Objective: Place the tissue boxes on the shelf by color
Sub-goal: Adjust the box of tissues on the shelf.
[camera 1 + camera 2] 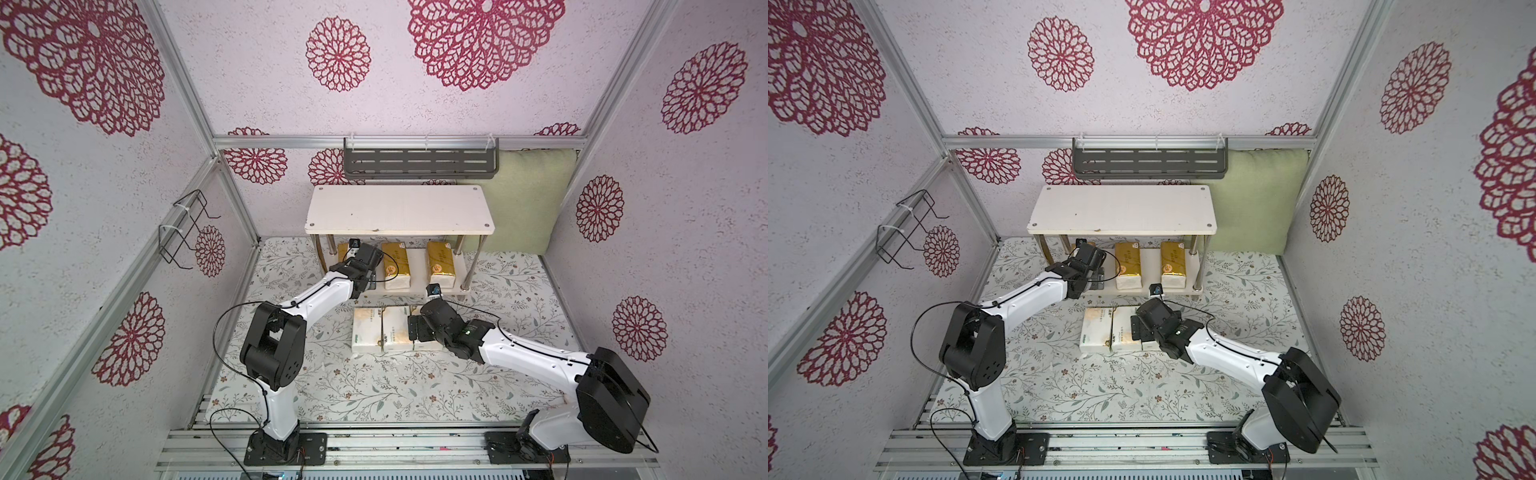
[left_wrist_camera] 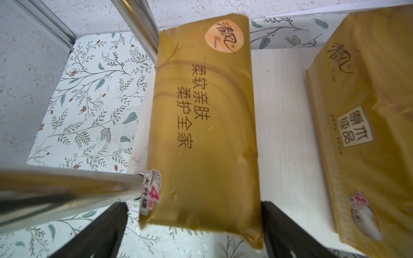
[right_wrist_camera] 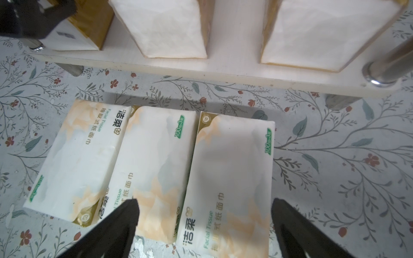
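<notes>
Floral mat [image 3: 335, 156] carries a white tissue pack [image 3: 230, 160] beneath the spread right claw [image 3: 205, 201].

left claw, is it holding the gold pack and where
Nothing looks held: the left claw stands open astride the near end of the gold pack, with a gap showing.

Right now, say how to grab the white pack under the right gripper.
Take the white pack from above, across its narrow width. It lies flat, outer long side free; its inner side touches the middle pack, so that seam likely needs wedging.
</notes>
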{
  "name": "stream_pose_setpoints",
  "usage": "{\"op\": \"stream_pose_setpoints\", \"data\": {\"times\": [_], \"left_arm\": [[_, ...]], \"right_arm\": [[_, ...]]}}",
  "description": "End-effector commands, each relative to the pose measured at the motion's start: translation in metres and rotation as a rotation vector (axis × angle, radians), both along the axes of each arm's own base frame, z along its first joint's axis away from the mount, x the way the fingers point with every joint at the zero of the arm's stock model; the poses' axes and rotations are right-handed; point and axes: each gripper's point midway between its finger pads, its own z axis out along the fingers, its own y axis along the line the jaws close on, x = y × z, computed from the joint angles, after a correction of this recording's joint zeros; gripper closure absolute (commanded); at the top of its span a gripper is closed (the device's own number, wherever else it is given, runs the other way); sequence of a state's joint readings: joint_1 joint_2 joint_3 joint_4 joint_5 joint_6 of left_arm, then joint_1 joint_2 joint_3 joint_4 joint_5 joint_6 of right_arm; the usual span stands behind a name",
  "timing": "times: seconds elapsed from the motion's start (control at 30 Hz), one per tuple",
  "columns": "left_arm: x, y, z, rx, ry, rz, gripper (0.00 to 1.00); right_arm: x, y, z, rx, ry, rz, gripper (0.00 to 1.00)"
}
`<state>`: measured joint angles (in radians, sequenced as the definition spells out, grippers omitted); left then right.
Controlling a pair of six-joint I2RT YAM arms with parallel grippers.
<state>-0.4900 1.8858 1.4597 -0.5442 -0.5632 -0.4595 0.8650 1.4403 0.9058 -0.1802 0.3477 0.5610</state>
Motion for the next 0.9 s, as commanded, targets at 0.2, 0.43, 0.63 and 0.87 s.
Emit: {"op": "stream_pose_setpoints", "data": {"times": [0.2, 0.43, 0.63, 0.87], "left_arm": [[0.0023, 0.0004, 0.0176, -0.010, -0.037, 0.000, 0.01], [0.0020, 0.0018, 0.0092, 0.003, -0.022, 0.001, 0.01], [0.0017, 0.0025, 0.0134, -0.003, -0.032, 0.001, 0.01], [0.0010, 0.0031, 0.0107, 0.004, -0.022, 0.003, 0.01]], "right_arm": [[0.0047, 0.0035, 0.0084, 0.018, -0.025, -0.020, 0.01], [0.0042, 0.0021, 0.0080, 0.016, -0.024, -0.024, 0.01], [0.0036, 0.0007, 0.0070, 0.013, -0.024, -0.027, 0.01], [0.0038, 0.0017, 0.0067, 0.017, -0.023, -0.026, 0.01]]}}
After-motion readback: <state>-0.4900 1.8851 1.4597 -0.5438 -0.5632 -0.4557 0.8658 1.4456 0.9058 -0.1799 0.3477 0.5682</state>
